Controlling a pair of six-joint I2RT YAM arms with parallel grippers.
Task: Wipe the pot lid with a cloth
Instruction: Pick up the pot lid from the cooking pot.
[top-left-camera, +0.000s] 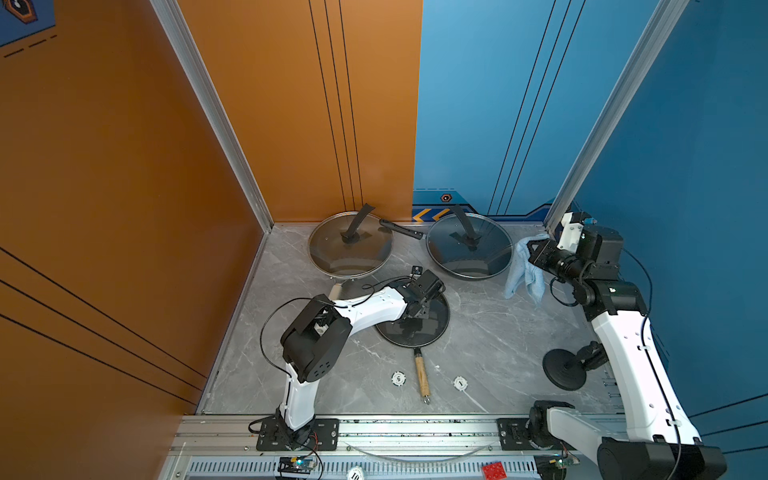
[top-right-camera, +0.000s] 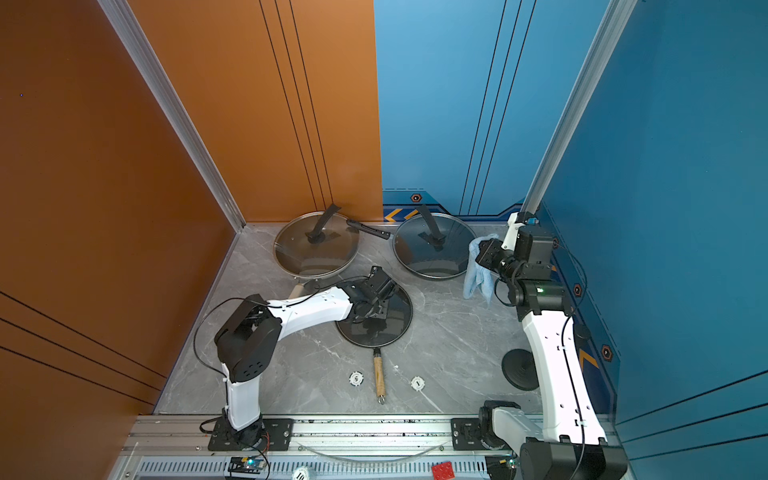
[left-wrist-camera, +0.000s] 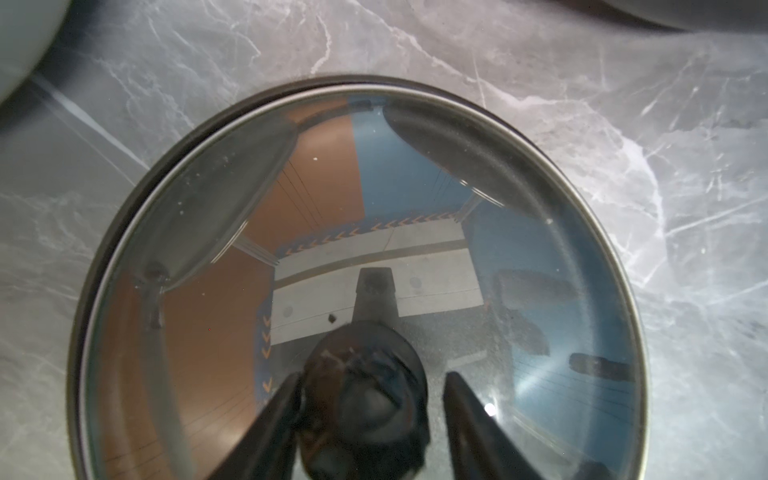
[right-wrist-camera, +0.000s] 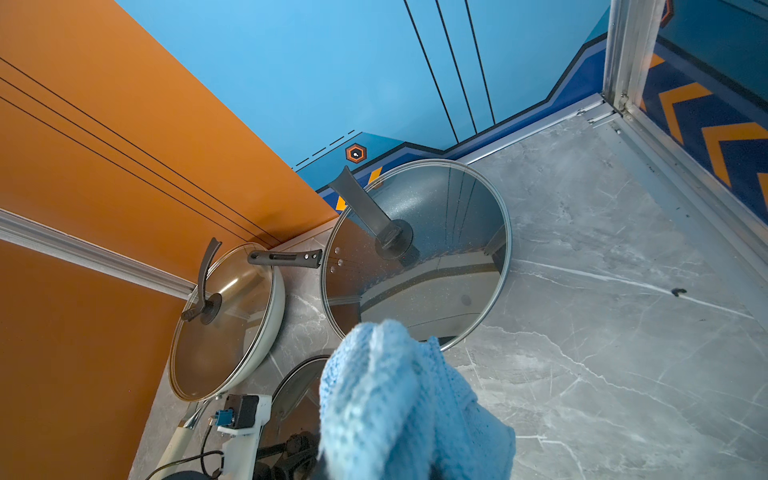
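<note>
This is a robot test booth, not a real kitchen. A flat orange wall and a blue wall close it in, held up by bare metal posts. Two white and black robot arms are bolted to a metal rail at the front of a grey stone-look bench. A small circuit board sits below the rail. Pans with glass lids lie on the bench, with round number tags near them.
</note>
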